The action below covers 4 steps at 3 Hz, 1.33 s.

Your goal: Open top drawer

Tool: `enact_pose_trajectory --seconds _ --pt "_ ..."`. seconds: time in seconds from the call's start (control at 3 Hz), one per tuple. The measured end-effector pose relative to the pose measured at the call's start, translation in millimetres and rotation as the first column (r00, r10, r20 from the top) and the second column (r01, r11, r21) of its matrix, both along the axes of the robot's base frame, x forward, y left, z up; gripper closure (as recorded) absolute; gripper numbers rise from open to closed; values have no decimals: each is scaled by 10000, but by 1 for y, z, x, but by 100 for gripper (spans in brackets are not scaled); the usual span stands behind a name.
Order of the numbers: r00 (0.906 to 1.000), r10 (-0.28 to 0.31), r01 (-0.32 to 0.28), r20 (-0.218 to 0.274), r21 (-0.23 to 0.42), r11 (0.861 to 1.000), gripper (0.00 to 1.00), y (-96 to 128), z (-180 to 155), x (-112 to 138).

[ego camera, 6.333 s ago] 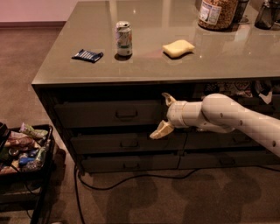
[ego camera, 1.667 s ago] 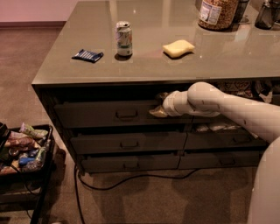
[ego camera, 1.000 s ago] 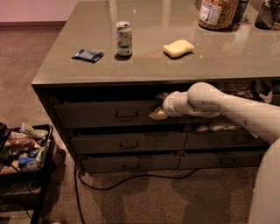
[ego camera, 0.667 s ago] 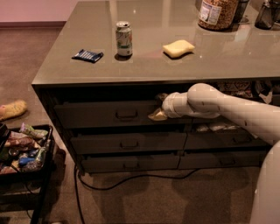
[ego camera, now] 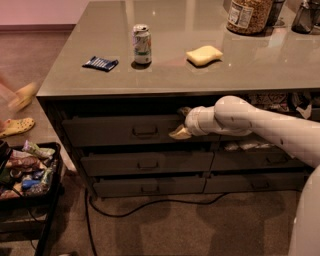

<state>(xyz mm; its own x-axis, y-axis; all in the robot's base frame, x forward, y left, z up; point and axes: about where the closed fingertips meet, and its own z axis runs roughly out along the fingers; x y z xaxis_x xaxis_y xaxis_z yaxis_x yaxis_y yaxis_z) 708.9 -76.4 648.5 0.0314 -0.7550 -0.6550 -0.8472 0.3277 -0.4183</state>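
Note:
The top drawer (ego camera: 110, 132) is a wide dark grey-green front under the counter's left half, with a small central pull handle (ego camera: 145, 131). A dark gap runs above the front, and I cannot tell whether it is pulled out. My gripper (ego camera: 181, 122) is at the drawer front's right end, right of the handle. One tan fingertip (ego camera: 178, 133) lies low against the front and the other is higher, in the gap, so the fingers stand apart. My white arm (ego camera: 260, 125) reaches in from the right.
On the counter stand a can (ego camera: 142, 44), a blue packet (ego camera: 100, 63), a yellow sponge (ego camera: 204, 55) and a jar (ego camera: 247, 15). Two lower drawers (ego camera: 147, 163) sit below. A black cart of snacks (ego camera: 25, 172) stands left, a yellow clog (ego camera: 16, 126) beside it, and a cable (ego camera: 150, 206) lies on the floor.
My arm and gripper have moved into a new pose at the drawer's right end. Yellow clogs have come into view at the left, one blurred in motion.

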Motion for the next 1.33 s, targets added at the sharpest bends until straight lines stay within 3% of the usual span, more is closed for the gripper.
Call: enact_pose_trajectory --seconds 1.33 --pt "9995 194 -192 -263 90 9998 40 3 2 -16"
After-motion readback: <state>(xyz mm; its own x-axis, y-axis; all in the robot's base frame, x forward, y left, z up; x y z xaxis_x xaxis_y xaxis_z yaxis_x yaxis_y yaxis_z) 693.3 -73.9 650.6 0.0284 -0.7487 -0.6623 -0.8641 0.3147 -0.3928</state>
